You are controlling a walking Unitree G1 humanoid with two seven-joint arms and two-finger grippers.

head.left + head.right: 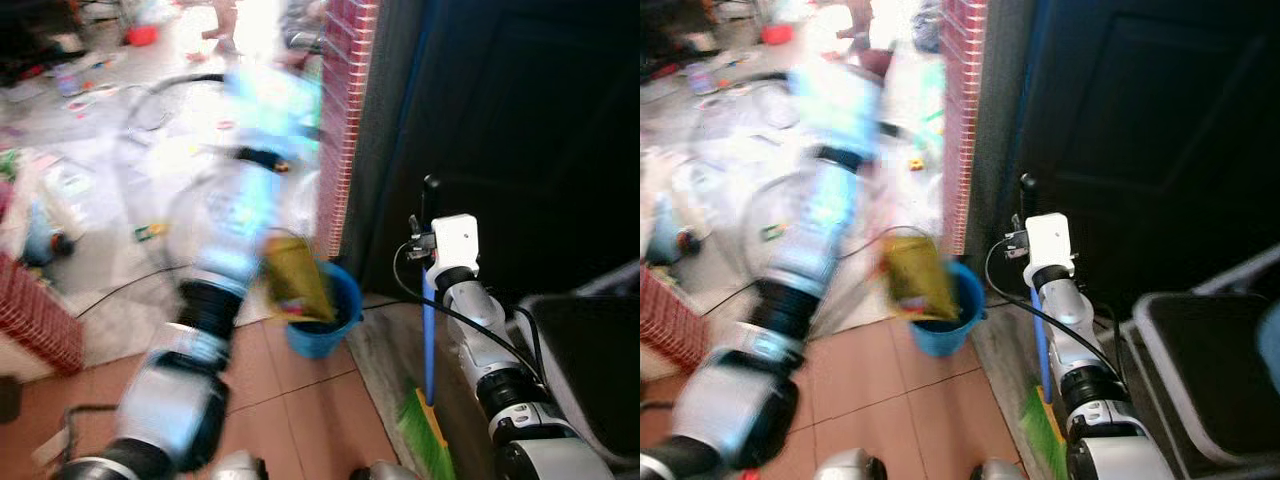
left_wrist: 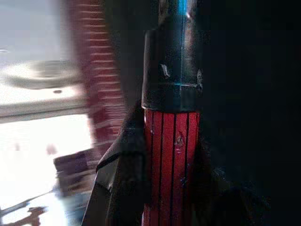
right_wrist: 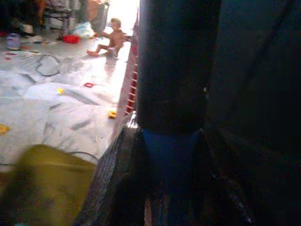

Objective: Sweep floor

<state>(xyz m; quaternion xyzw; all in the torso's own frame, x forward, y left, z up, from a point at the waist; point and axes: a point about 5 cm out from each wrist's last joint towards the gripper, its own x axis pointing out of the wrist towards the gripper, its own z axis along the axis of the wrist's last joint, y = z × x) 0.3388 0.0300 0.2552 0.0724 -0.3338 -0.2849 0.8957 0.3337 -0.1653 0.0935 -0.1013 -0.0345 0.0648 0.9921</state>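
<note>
1. Right gripper (image 1: 430,200): fingers clenched around the upright blue broom handle (image 1: 429,335); green bristles (image 1: 425,435) on the floor.
2. Left gripper (image 2: 155,188): fingers grasping a red dustpan handle (image 2: 171,165); yellow dustpan (image 1: 295,275) tilted over the blue bucket (image 1: 335,325).

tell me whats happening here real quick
The robot's right hand is shut on the blue-handled broom with green bristles, held upright beside the dark door. Its blurred left arm holds a red ribbed handle, tipping a yellowish dustpan over the blue plastic bucket on the tiled floor.

Brick pillar (image 1: 343,120), dark door (image 1: 520,130)
</note>
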